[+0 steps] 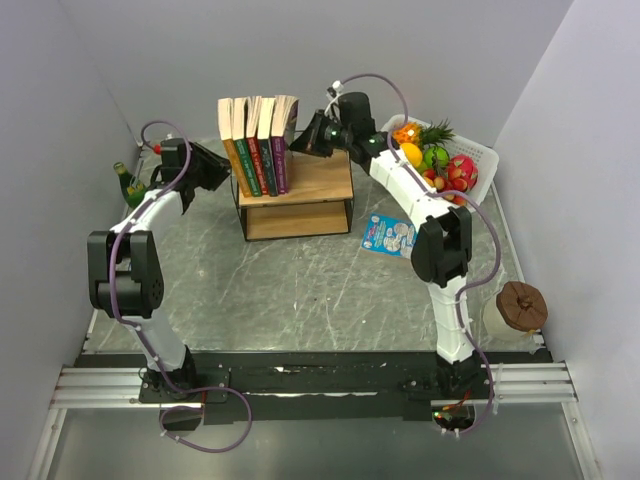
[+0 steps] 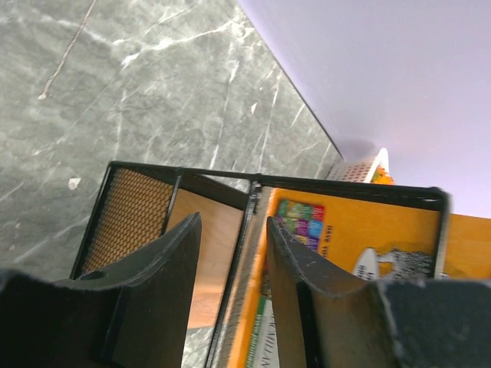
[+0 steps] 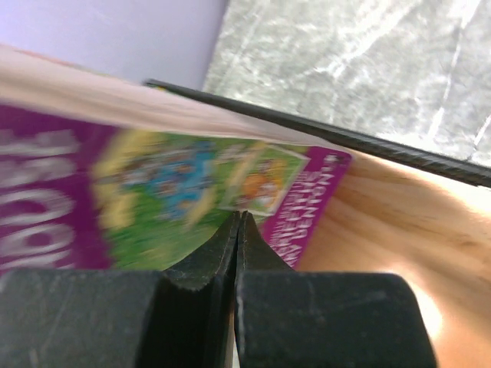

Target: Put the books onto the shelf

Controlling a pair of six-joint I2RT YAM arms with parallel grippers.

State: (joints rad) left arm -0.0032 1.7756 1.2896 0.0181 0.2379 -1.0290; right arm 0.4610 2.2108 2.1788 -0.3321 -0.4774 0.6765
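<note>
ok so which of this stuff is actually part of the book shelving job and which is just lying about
Job: the standing books, the shelf, the pale book lying flat.
Lying about: fruit basket, green bottles, brown-lidded container.

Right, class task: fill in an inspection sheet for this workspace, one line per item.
Surface: grey marbled table.
Job's things: five books upright on the shelf's top board; one pale book flat on the table.
Clutter: fruit basket, green bottle, brown-lidded container.
End effectors: left end effector open at the shelf's end; right end effector shut, tips at the purple cover.
Cables: purple cables looped along both arms.
Surroundings: plain pale walls.
</note>
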